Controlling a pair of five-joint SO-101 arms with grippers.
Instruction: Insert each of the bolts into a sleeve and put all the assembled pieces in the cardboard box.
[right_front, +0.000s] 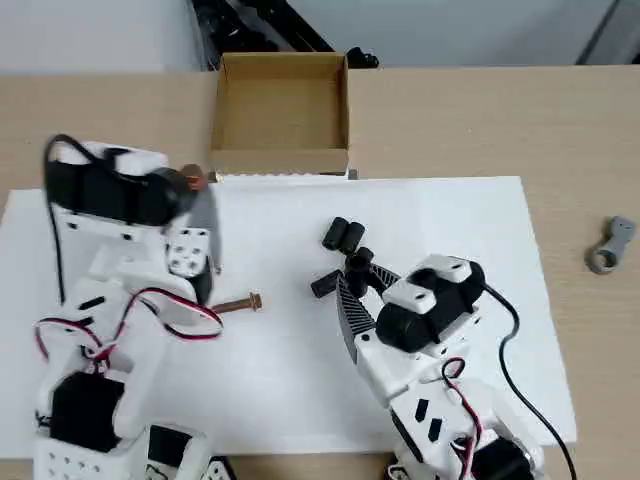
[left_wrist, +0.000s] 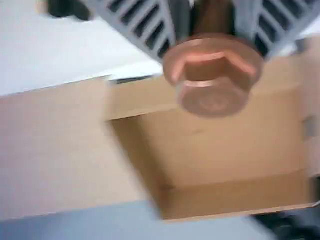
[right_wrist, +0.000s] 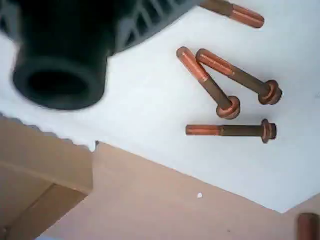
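My left gripper (right_front: 197, 183) is shut on a copper bolt (right_front: 193, 181) just off the front left corner of the cardboard box (right_front: 282, 150). In the left wrist view the bolt's flanged head (left_wrist: 212, 75) hangs between the ribbed fingers (left_wrist: 145, 25) above the open box (left_wrist: 225, 150). My right gripper (right_front: 357, 268) is shut on a black sleeve (right_wrist: 60, 75) over the middle of the white mat. Two more black sleeves (right_front: 344, 235) lie just beyond it and another (right_front: 325, 284) beside it. One loose bolt (right_front: 240, 303) lies by the left arm. Three bolts (right_wrist: 230, 131) lie together on the mat.
The white mat (right_front: 450, 210) covers most of the wooden table. A grey metal part (right_front: 610, 245) lies on the bare wood at the far right. The left arm's body and cables (right_front: 120, 320) take up the mat's left side.
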